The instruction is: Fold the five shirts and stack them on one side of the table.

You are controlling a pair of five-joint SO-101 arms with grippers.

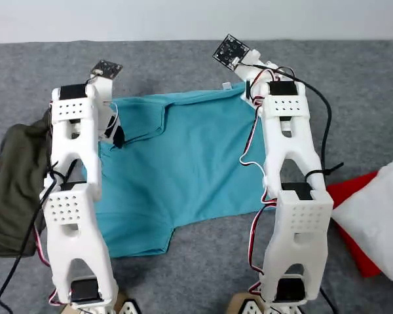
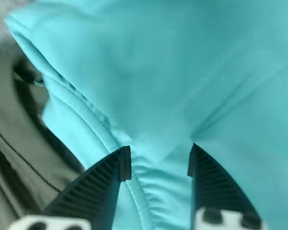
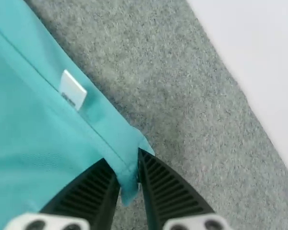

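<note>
In the middle of the grey desk (image 1: pixel 354 78), a teal T-shirt (image 1: pixel 183 170), opened out mostly flat, with one short sleeve pointing toward the arm bases and a long crease near its left-arm side. At the far corner of this T-shirt, on the right arm's side, the right end effector (image 3: pixel 128 178), pressed together on the hemmed corner of the cloth, with a small tip of teal fabric poking out between the two black fingers (image 3: pixel 81 196). Just beside that grip, along the same far edge of the T-shirt, a small white label (image 3: pixel 73 94) sewn on the hem. On the opposite side of the teal T-shirt, over its bunched edge, the left end effector (image 2: pixel 158 165), spread apart, with a raised fold of the teal cloth lying in the gap between the ribbed fingers (image 2: pixel 98 187); contact with the cloth not clear. Just beside the teal T-shirt on the left arm's side, partly under the left arm, a crumpled olive-green shirt (image 1: pixel 13 176), seen also close behind the teal fold in the left wrist view. Well apart from the teal T-shirt on the right arm's side, at the edge of the high view, a red shirt (image 1: pixel 354 190) with a white shirt (image 1: pixel 380 219) lying over part of it. Beyond the far edge of the T-shirt, bare grey desk and then a pale wall (image 1: pixel 183 19).
</note>
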